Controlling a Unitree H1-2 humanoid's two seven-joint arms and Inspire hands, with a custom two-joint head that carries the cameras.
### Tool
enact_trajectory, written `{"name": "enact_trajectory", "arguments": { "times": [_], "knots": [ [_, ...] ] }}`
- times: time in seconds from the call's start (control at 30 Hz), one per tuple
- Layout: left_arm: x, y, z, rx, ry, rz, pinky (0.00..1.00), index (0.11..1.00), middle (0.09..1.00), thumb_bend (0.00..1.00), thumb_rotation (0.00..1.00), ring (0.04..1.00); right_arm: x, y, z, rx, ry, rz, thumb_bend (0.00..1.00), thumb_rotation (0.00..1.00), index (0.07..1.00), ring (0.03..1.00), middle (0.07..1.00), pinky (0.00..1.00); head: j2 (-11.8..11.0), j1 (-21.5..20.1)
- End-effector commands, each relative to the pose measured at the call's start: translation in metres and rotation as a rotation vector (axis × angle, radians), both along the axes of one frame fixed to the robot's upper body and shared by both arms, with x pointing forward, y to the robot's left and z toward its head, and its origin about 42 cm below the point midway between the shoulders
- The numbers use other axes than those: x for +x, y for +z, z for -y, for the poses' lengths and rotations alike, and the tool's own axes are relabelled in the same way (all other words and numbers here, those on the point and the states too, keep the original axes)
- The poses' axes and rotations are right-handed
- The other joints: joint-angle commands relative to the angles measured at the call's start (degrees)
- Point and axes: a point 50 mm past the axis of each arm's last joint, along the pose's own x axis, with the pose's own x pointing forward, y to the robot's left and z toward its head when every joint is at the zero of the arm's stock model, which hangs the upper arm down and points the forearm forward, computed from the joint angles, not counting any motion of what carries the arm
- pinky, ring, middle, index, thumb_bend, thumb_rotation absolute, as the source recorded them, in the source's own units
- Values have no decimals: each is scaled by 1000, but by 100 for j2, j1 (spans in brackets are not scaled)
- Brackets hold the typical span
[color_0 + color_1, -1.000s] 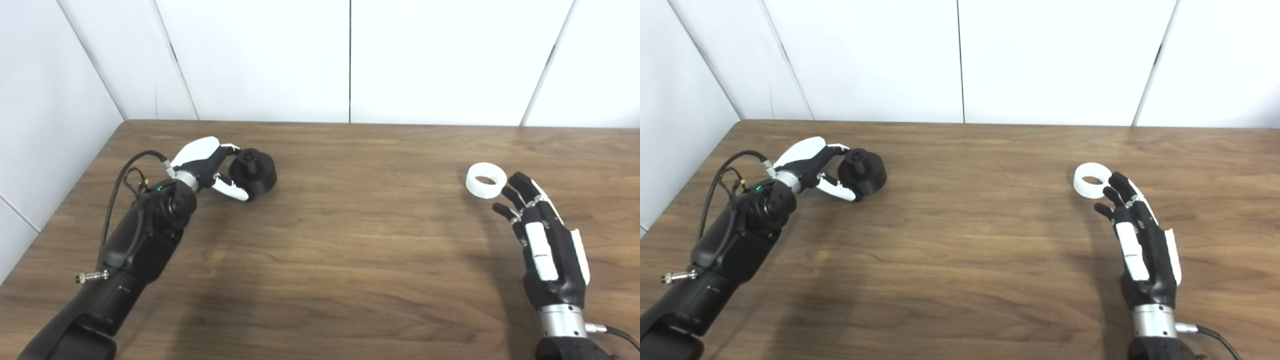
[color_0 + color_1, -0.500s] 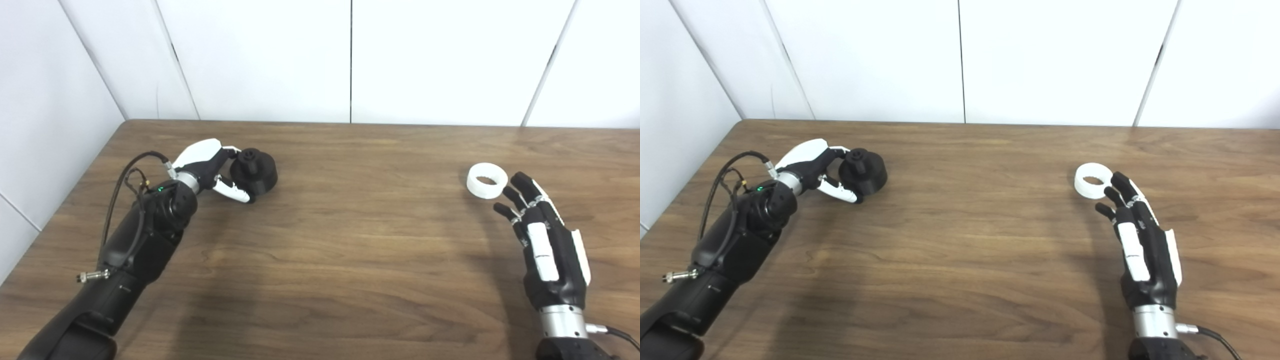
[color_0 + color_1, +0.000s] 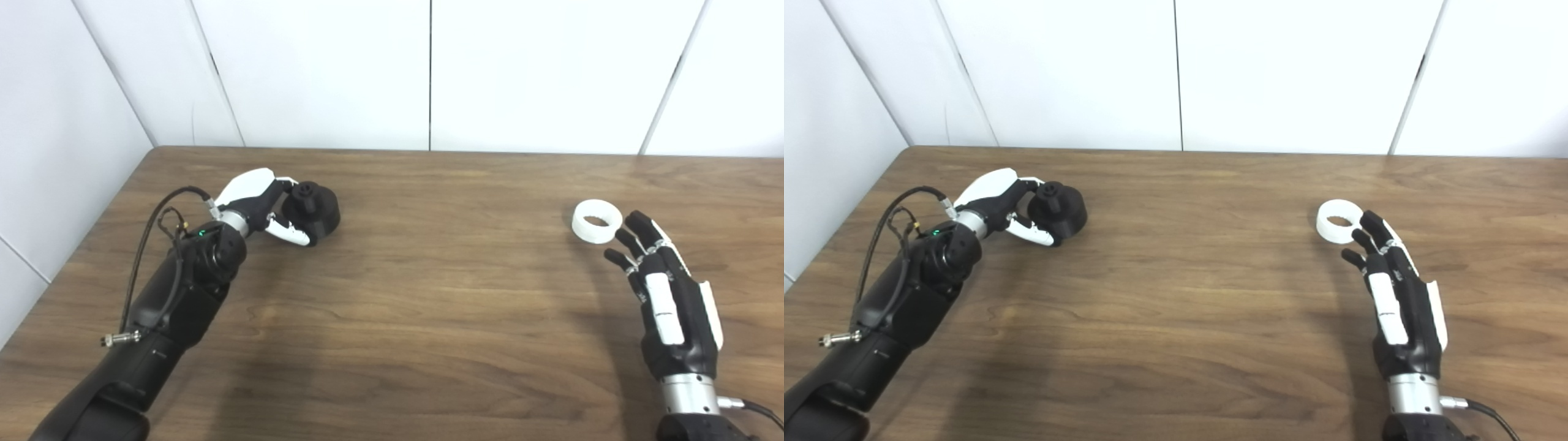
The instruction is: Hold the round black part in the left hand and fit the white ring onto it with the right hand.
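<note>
The task has barely begun: at the table's (image 3: 429, 294) far left the left robot hand (image 3: 260, 205) curls around the black part (image 3: 318, 211) without clearly gripping it, while the right robot hand (image 3: 664, 288), fingers spread and empty, hovers above the table near the white ring (image 3: 596, 221).

The table (image 3: 429, 294) is brown wood-grain with a smooth, faintly sheened top, the round black part (image 3: 315, 211) and the white ring (image 3: 596, 220) look like matt plastic, and both hands, left hand (image 3: 260, 205) and right hand (image 3: 667, 306), wear glossy black-and-white plastic shells, the right above a bright metal wrist collar (image 3: 691, 393).
</note>
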Motion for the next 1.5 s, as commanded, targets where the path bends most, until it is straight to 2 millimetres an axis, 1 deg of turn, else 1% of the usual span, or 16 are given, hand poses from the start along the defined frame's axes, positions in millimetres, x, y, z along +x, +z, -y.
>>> {"name": "enact_trajectory", "arguments": {
  "times": [0.0,0.1,0.2,0.33,0.5,0.67,1.03,1.47],
  "knots": [
    [13,29,-2,6,-7,101,787,782,878,837,267,923,-19,-28,-2,25,-8,-92,601,754,866,890,902,805,7,1],
    [14,29,-2,8,-10,99,786,773,879,828,260,922,-19,-27,-2,18,-9,-92,603,760,863,886,901,800,17,-1],
    [14,30,-1,8,-11,98,782,771,878,824,259,921,-19,-27,-2,20,-11,-92,583,752,860,889,902,800,32,-5],
    [13,29,-2,7,-9,99,772,760,863,822,258,917,-18,-26,-2,21,-10,-94,602,748,859,882,897,793,35,-5],
    [11,28,-3,-9,-7,101,775,739,866,819,242,923,-17,-26,-2,24,-6,-100,587,744,866,891,905,803,35,-5],
    [11,28,-4,-10,-5,98,770,717,869,809,233,927,-17,-26,-2,22,-6,-100,598,745,864,890,901,800,35,-5],
    [9,26,-3,-10,2,88,770,723,885,801,230,926,-18,-26,-1,7,-4,-101,596,753,871,892,905,795,60,-13],
    [-1,24,-3,-10,-27,78,782,726,878,815,242,920,-18,-25,0,12,6,-109,607,738,865,891,897,798,85,12]
  ]
}}
